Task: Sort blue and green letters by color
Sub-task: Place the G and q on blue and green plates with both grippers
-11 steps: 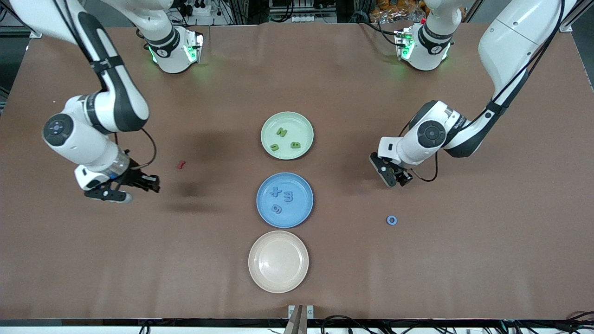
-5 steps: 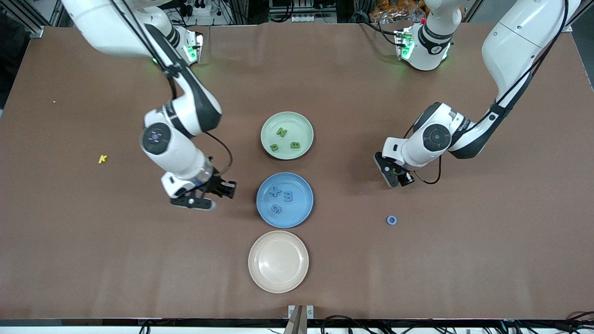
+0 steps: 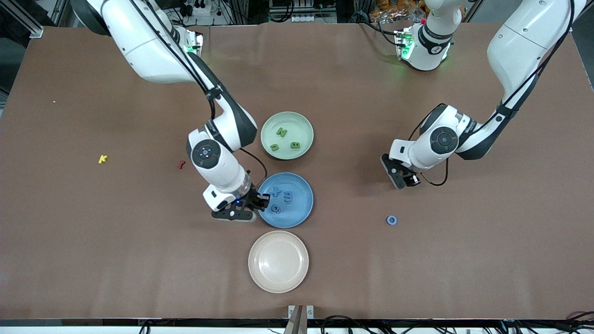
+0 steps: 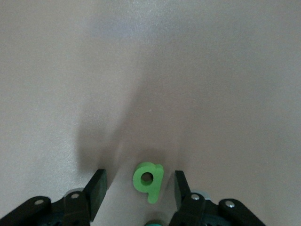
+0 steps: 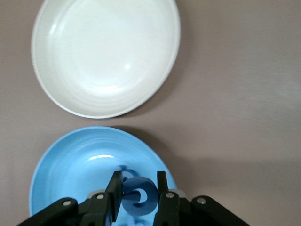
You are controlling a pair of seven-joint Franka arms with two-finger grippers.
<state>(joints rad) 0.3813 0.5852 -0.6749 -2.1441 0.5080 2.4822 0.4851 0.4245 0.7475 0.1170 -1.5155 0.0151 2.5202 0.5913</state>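
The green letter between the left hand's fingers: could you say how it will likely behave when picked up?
The green letter looks chunky and solid, so probably stiff. It is tiny between the left hand's fingers, so likely light. It lies flat on the table, so it should not roll.

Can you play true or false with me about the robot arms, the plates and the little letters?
1. The right pincer holds a blue piece over the blue plate. True.
2. The cream plate has three letters in it. False: it has nothing in it; the green plate holds three green letters.
3. A green letter lies on the table between the left pincer's fingers. True.
4. The blue ring sits in the blue plate. False: it lies on the bare table, toward the left arm's end.
5. The yellow K is on the green plate. False: it lies on the table, toward the right arm's end.
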